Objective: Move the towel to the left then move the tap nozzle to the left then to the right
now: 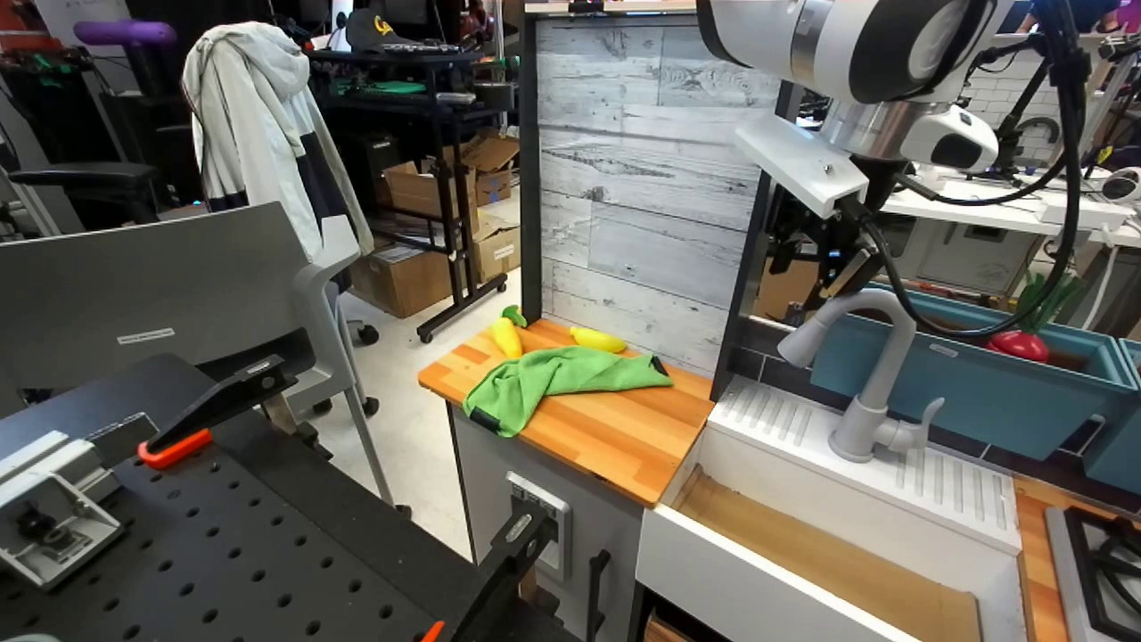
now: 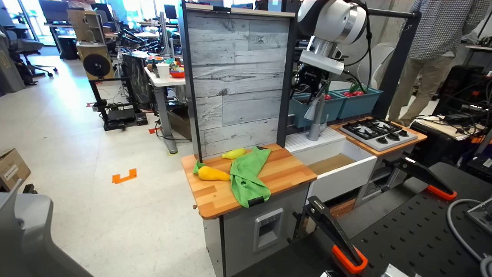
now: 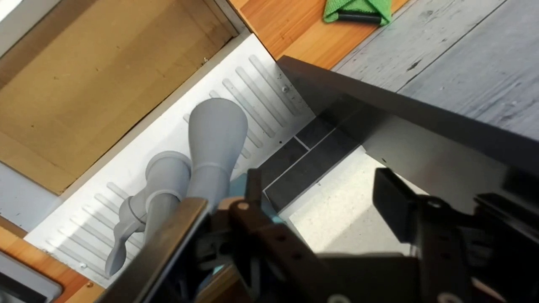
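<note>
The green towel lies crumpled on the wooden counter left of the sink in both exterior views (image 1: 557, 374) (image 2: 248, 173); only a corner of it shows in the wrist view (image 3: 358, 6). The grey tap has an arched neck; its nozzle (image 1: 802, 341) (image 2: 310, 109) points down toward the counter side of the sink. In the wrist view the nozzle (image 3: 217, 130) is left of my jaws. My gripper (image 3: 322, 195) is open with nothing between its fingers; its left finger is close to the tap neck, and I cannot tell whether they touch. In both exterior views the gripper (image 1: 811, 263) (image 2: 307, 82) is beside the top of the tap.
A white sink (image 1: 758, 593) sits below the tap. Blue planters (image 1: 963, 366) stand behind it. A dark post (image 3: 400, 105) and a grey wood panel (image 1: 651, 178) rise beside the gripper. Yellow vegetables (image 2: 213, 174) lie by the towel. A stove (image 2: 378, 132) is beyond the sink.
</note>
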{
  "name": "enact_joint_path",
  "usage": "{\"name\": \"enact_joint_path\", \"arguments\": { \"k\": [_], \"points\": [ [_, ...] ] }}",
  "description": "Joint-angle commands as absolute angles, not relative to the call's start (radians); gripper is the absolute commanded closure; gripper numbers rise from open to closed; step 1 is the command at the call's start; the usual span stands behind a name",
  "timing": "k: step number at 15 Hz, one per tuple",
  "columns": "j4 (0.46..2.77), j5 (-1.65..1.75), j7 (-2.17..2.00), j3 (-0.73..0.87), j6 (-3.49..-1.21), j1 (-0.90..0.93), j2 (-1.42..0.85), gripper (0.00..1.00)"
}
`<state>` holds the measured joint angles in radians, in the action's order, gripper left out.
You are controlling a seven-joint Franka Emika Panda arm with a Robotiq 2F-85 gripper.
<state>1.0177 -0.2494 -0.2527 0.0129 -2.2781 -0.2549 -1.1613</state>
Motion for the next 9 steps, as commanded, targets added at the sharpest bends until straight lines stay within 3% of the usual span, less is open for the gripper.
{"name": "enact_joint_path", "arguments": {
  "k": [1,9],
  "points": [
    [1.098,-0.255,-0.208,0.004,-2.313,-0.268,-1.112,0.01],
    [1.344,-0.259,-0.121,-0.011,-2.479,-0.294,-0.968,0.0]
  ]
}}
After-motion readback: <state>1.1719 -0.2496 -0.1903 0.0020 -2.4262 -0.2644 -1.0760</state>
